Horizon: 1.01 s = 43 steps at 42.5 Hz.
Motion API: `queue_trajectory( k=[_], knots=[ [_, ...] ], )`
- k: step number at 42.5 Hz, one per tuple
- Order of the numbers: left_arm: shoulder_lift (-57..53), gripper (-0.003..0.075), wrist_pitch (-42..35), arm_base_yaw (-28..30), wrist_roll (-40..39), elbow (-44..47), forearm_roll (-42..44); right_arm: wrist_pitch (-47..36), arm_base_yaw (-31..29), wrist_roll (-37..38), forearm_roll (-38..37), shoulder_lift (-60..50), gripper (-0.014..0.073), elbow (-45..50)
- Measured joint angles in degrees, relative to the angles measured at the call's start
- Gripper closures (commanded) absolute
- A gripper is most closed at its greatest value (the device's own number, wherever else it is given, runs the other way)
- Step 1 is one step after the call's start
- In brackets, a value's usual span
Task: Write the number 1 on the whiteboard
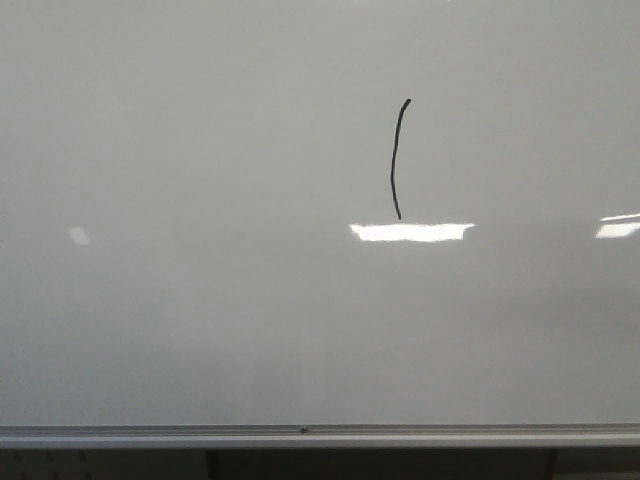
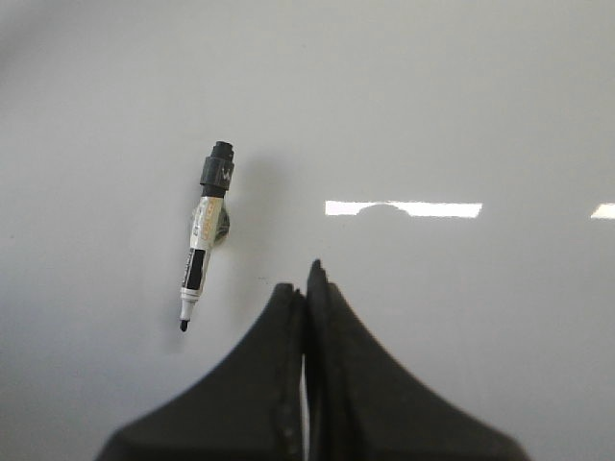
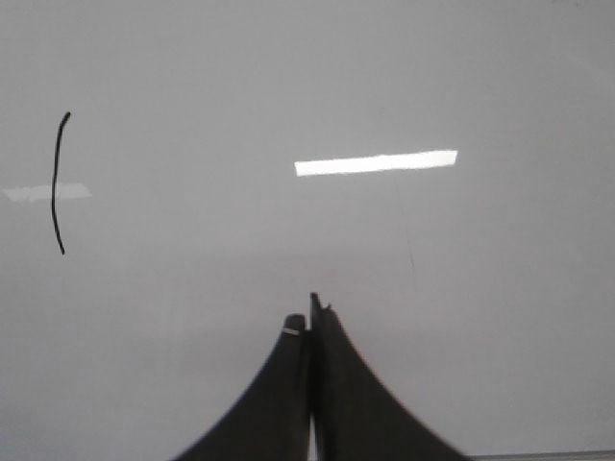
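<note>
The whiteboard [image 1: 200, 150] fills the front view, pale grey and glossy, with a silver rail along its near edge. The number 1 [image 1: 397, 160] is a thin black curved stroke right of the middle; it also shows in the right wrist view [image 3: 58, 182]. A black and white marker [image 2: 203, 235] lies uncapped on the board in the left wrist view, apart from my left gripper [image 2: 306, 288], which is shut and empty. My right gripper [image 3: 311, 319] is shut and empty, well away from the stroke. Neither gripper shows in the front view.
Bright rectangular light reflections lie on the board [image 1: 411, 232], [image 1: 618, 228]. The silver edge rail [image 1: 320, 435] runs along the board's near side, with dark space below it.
</note>
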Motion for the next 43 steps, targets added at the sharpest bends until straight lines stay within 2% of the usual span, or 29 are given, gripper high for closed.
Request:
queue_trajectory(
  k=[11,43],
  knots=[
    [0.0,0.0741,0.0,0.0,0.0,0.0,0.0,2.1,-0.1,1.1,-2.4,-4.4,0.0681,3.4],
    [0.0,0.0741,-0.1,0.0,0.0,0.0,0.0,2.5,-0.1,1.3,-2.4,-4.5,0.0681,3.4]
  ],
)
